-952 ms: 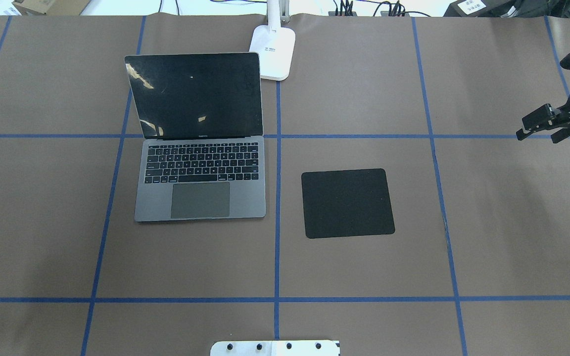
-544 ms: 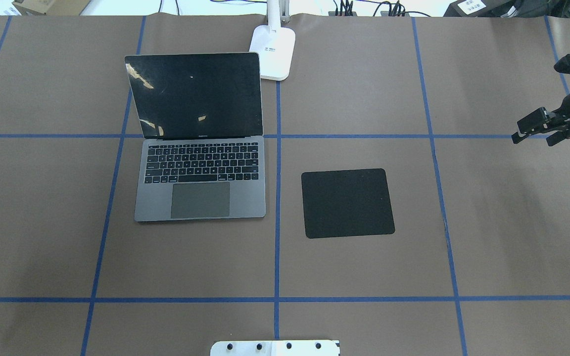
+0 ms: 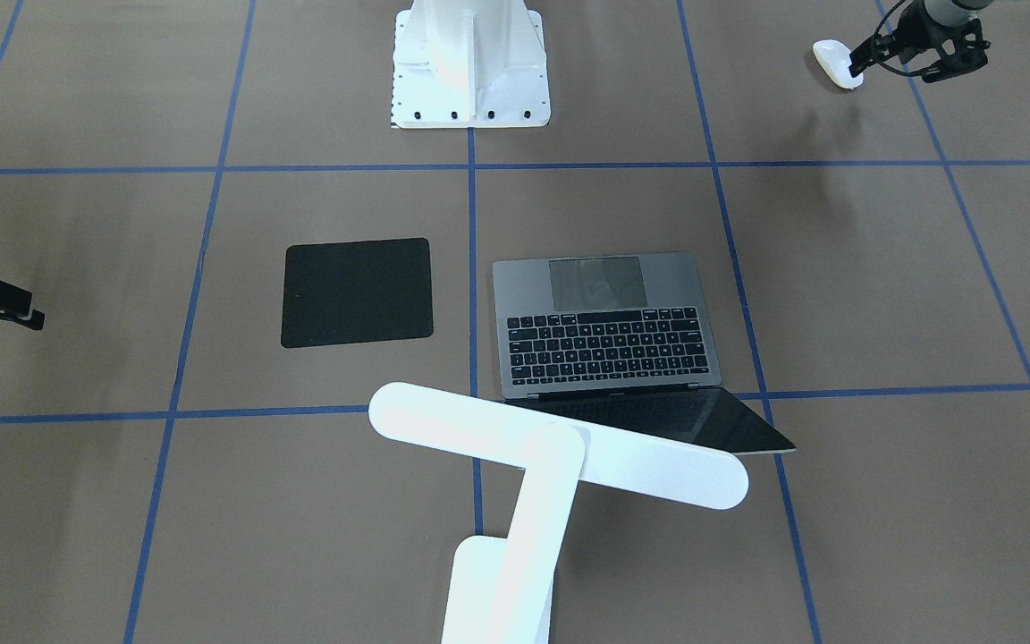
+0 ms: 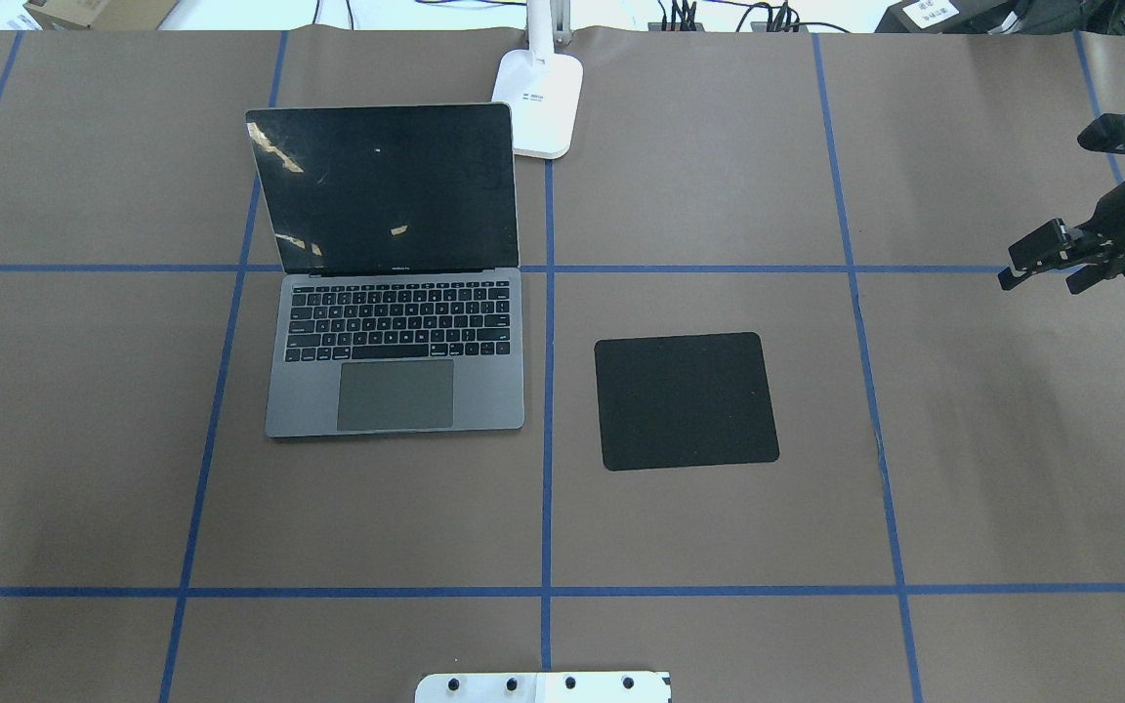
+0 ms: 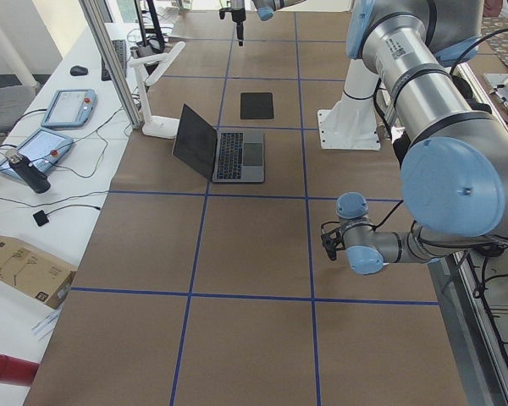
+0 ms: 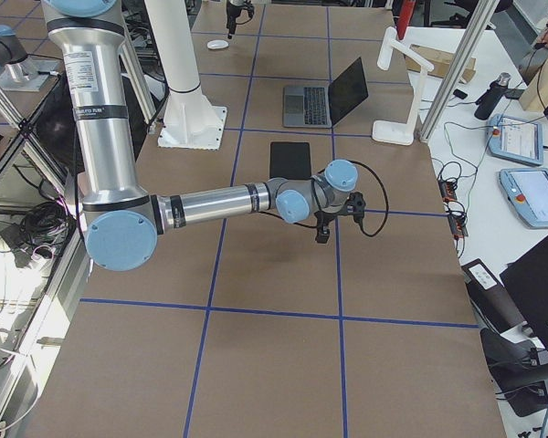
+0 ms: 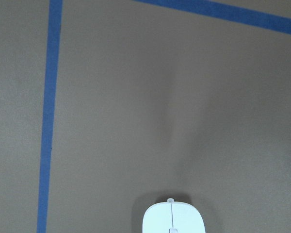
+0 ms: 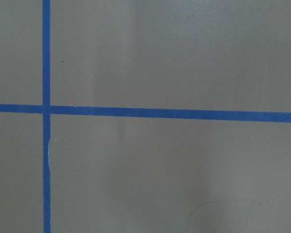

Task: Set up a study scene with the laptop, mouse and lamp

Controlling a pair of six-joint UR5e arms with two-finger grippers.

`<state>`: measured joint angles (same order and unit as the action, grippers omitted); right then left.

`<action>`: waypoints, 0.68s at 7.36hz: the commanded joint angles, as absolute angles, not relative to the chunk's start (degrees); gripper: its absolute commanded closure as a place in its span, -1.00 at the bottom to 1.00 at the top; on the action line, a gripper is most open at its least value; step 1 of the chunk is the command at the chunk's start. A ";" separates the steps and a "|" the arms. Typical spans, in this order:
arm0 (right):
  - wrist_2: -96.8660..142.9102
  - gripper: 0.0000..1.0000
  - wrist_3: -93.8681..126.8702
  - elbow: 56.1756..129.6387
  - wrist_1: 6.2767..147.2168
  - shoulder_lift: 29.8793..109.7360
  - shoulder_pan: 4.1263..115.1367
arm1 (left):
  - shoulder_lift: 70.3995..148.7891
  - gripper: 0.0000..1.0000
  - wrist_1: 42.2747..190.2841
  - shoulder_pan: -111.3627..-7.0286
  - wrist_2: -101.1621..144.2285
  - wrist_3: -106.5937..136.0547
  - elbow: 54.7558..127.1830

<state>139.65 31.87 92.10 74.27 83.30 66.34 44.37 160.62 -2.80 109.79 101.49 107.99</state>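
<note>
The laptop (image 4: 396,361) lies open on the table's left half, its dark screen upright. The lamp's base (image 4: 538,103) stands behind the laptop's right corner, and its bar head (image 3: 560,443) is up behind the laptop. The mouse (image 3: 837,64) lies on the table at the near left, outside the overhead view. It shows at the bottom edge of the left wrist view (image 7: 173,219). My left gripper (image 3: 868,61) hovers right beside the mouse and looks open. My right gripper (image 4: 1039,276) is open and empty above the table's right side.
A flat black square pad (image 4: 686,400) lies to the right of the laptop. The white ribbed pedestal (image 3: 470,63) with its bolted plate stands at the robot's edge of the table. Blue tape lines cross the brown table cover.
My right gripper has drifted a little to the left over the table's right side. The laptop, lamp and black pad have not moved.
</note>
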 commanded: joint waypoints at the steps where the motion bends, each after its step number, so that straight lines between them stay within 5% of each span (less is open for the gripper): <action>1: 138.44 -0.99 31.90 92.55 74.27 83.76 66.18 | 45.17 -0.97 161.89 2.63 107.49 105.38 107.84; 5: 137.90 -0.99 31.90 92.81 74.36 83.94 65.65 | 45.87 -0.97 167.16 7.90 105.57 105.55 103.19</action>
<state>138.14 31.90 92.67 74.32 83.90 65.80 45.38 165.06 6.22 106.56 105.40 104.74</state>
